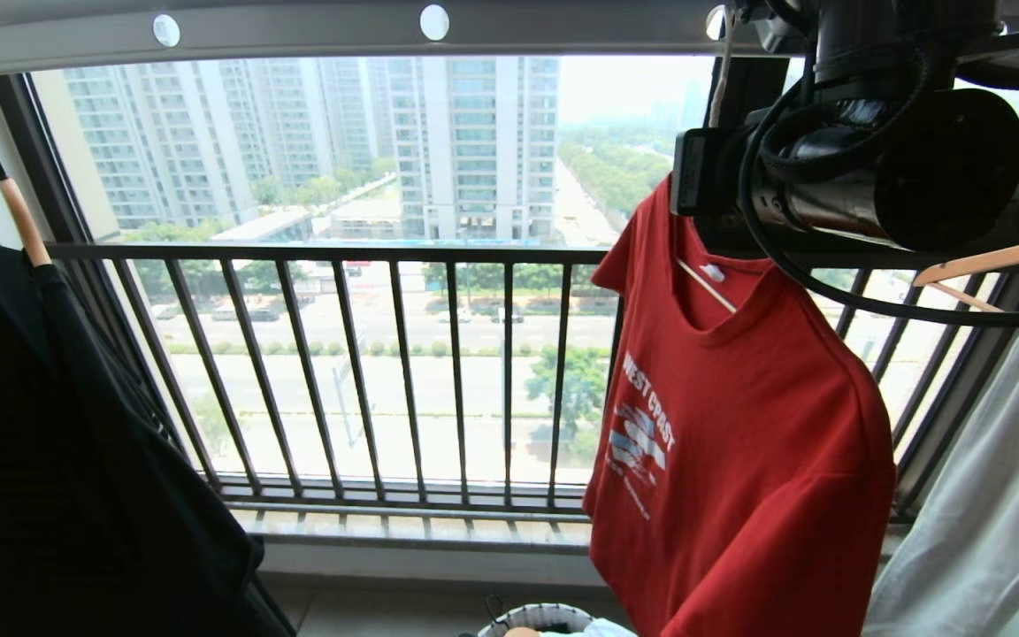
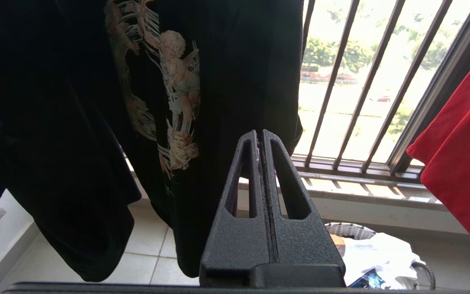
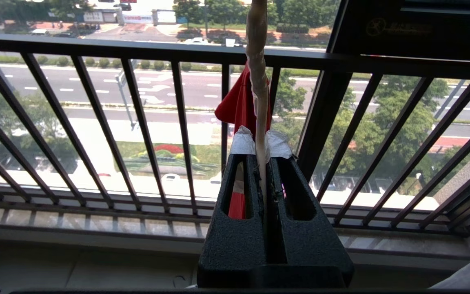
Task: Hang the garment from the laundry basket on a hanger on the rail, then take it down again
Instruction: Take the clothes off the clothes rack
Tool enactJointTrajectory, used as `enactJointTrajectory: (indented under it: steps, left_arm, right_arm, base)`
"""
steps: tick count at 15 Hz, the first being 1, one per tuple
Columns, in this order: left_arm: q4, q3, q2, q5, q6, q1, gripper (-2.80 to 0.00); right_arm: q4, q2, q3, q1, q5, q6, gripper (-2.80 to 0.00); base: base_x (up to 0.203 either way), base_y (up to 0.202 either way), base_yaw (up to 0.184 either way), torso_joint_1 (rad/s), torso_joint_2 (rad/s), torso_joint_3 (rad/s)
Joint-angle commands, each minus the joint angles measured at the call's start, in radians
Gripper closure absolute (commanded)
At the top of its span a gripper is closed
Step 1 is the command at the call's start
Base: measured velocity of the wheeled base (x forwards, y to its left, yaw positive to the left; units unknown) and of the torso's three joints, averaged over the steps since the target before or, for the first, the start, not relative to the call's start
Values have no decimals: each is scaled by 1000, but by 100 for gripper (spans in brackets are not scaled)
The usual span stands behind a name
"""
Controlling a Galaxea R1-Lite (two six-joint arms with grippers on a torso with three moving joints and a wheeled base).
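Note:
The red garment hangs on the cream wire hanger under the grey rail, right of the middle. The hanger's twisted neck runs up towards a hole in the rail; its hook is hidden by my right arm. My right gripper is shut on that neck just above the red collar. Lower down, my left gripper is shut on nothing, in front of a black garment. The laundry basket stands on the floor below, with white cloth in it.
A black printed garment hangs at the left on a wooden hanger. A pale garment on wooden hangers hangs close to the right of the red one. The dark barred window railing runs behind everything.

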Motion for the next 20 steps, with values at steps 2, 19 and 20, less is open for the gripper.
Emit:
enactJointTrajectory:
  steps: [2,19,20]
  left_arm:
    - [0,0,0,1,-1,0,0]
    - [-1,0,0,1,-1,0,0]
    - [0,0,1,1,-1,0,0]
  right_arm:
    - [-1,-62,8,45,-5,-3,0]
    - [-1,-165,84,242,3,-43,0]
    - [-1,-157,71,242,3,-44,0]
  base:
    - [0,0,0,0,0,0]
    - [0,0,0,0,0,0]
    - [0,0,0,0,0,0]
